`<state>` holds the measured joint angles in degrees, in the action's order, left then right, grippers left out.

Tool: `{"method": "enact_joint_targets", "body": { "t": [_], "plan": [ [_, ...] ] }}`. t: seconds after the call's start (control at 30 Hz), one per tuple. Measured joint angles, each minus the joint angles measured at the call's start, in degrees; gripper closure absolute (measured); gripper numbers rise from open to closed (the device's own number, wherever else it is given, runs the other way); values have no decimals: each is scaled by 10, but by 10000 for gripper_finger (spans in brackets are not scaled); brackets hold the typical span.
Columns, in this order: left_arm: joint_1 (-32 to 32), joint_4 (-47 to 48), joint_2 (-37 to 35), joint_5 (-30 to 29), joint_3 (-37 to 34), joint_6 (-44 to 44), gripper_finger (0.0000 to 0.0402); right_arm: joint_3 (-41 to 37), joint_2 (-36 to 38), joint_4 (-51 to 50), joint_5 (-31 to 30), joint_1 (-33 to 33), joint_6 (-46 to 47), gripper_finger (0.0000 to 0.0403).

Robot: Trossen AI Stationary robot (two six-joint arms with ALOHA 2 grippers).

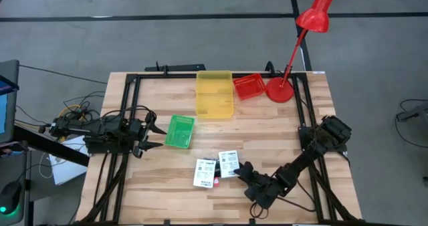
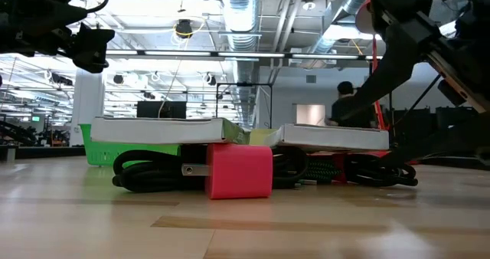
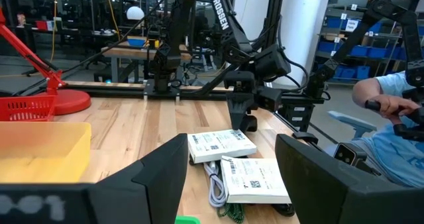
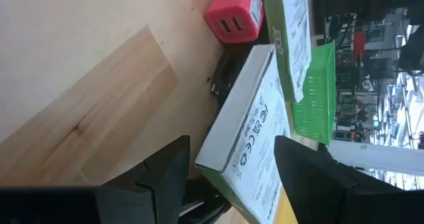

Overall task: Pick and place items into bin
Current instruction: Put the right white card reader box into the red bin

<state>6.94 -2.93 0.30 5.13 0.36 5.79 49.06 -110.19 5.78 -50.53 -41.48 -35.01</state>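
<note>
Two flat white boxes with dark print (image 1: 204,172) (image 1: 229,163) lie side by side near the table's front middle, resting on coiled black cables (image 2: 149,171). A red-pink charger block (image 2: 239,171) stands on the table against them. My right gripper (image 1: 239,170) is open and low; in the right wrist view (image 4: 228,177) its fingers stand on either side of the right box's near end (image 4: 248,134) without touching it. My left gripper (image 1: 157,136) is open and empty at the table's left, beside the green bin (image 1: 179,131).
A yellow bin (image 1: 214,92) and a red basket (image 1: 249,85) stand at the back middle. A red desk lamp (image 1: 281,89) stands at the back right. A person in blue (image 3: 391,111) sits beyond the table. Bare wood lies in front of the boxes.
</note>
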Motion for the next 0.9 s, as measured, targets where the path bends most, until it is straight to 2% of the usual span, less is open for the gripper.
{"method": "enact_joint_targets", "body": {
  "t": [0.63,0.77,0.9],
  "plan": [
    [0,0,0,0,0,0,180,0,0,1,14,15,1,188],
    [0,0,0,0,0,0,180,0,0,3,11,15,7,206],
    [0,0,0,0,0,0,180,0,0,3,11,15,8,245]
  ]
}}
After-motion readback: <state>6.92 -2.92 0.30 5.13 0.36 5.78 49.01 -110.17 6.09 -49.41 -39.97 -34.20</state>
